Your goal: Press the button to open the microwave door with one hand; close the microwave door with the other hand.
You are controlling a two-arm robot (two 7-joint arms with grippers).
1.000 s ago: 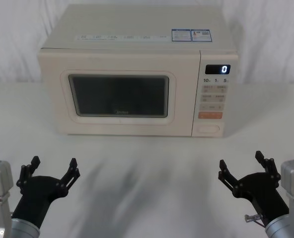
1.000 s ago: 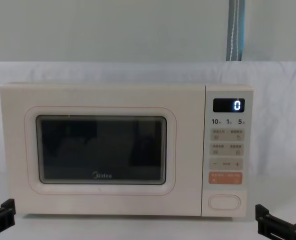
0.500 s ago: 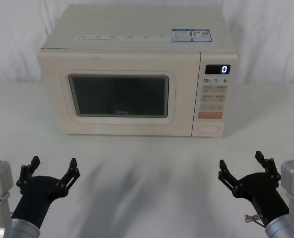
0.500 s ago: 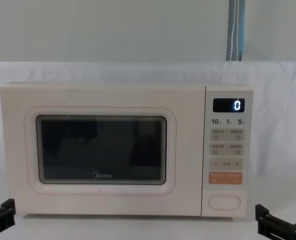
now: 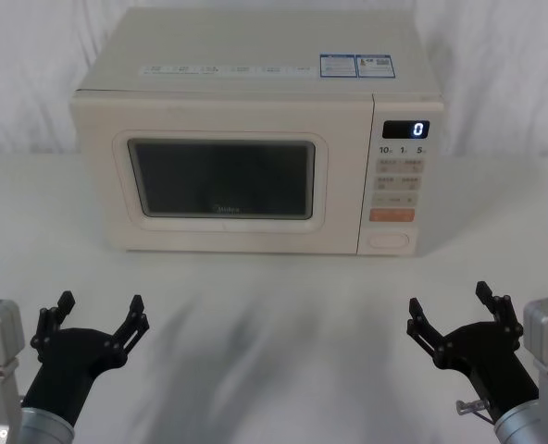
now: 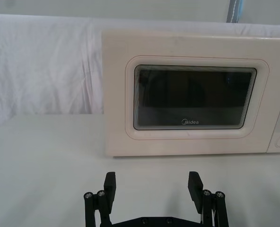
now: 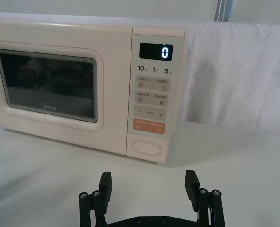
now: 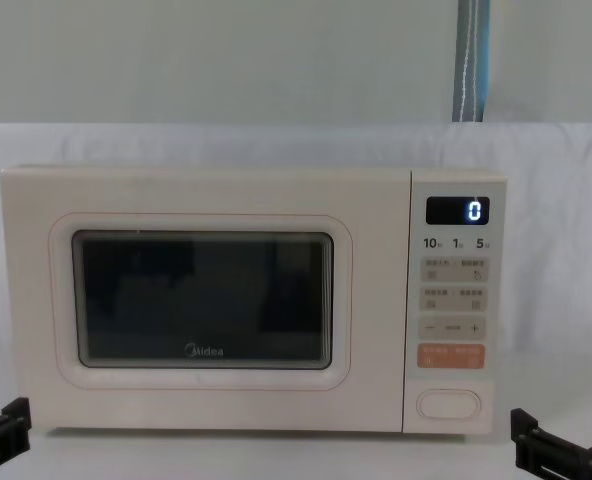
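Mostly, the scene is plainly seen, though some parts are cut off. In the chest view only the black tips of the two grippers are caught at the lower corners, and in each wrist view the gripper's base is cropped by the frame edge. The small grey print on the beige square keys (image 7: 152,82) cannot be read.

The boxy cream-white microwave (image 5: 255,65) is set at the far middle of the white cloth-covered table (image 5: 274,305), facing the robot. Its wide cream-white microwave door (image 8: 206,300), with a dark rounded-rectangle glass window (image 8: 204,300) and a grey "Midea" logo (image 8: 204,351), is seen flush with the front — shut. On the narrow panel at the right a black display (image 8: 457,210) showing 0 is found at the top, an orange rectangular key (image 8: 451,356) lower down, and the large cream-white oval button (image 8: 449,403) at the very bottom, just under the orange key.

The black claw left gripper (image 5: 93,319) is held low at the near left of the table, its fingers (image 6: 110,187) spread wide with nothing between them. The black claw right gripper (image 5: 457,310) is held likewise at the near right, fingers (image 7: 192,184) parted and empty. Both are kept well apart from the microwave — a broad bare stretch of cloth lies between them and its front, and open table is left at either side of the oven.
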